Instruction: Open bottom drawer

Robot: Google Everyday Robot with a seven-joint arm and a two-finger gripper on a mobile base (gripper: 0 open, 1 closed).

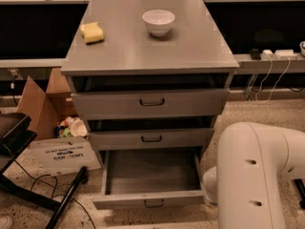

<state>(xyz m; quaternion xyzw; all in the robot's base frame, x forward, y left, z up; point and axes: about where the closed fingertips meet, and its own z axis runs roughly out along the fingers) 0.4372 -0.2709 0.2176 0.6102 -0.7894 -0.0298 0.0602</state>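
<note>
The bottom drawer (151, 178) of the grey cabinet stands pulled out, showing a plain grey tray with nothing in it. Its narrow front panel (119, 202) carries a small dark loop handle (153, 203) at the centre. The mid drawer (151, 139) and the top drawer (151, 102) above it sit slightly out. My white arm (259, 175) fills the lower right, and a rounded part of it is by the drawer's right front corner. My gripper is only partly in view, mostly hidden below or behind the arm.
A white bowl (158, 22) and a yellow sponge (92, 32) sit on the cabinet top (152, 51). A cardboard box (45, 104) with rubbish and a white printed side, and a black stand (28, 185) are on the floor at left. Cables hang at right.
</note>
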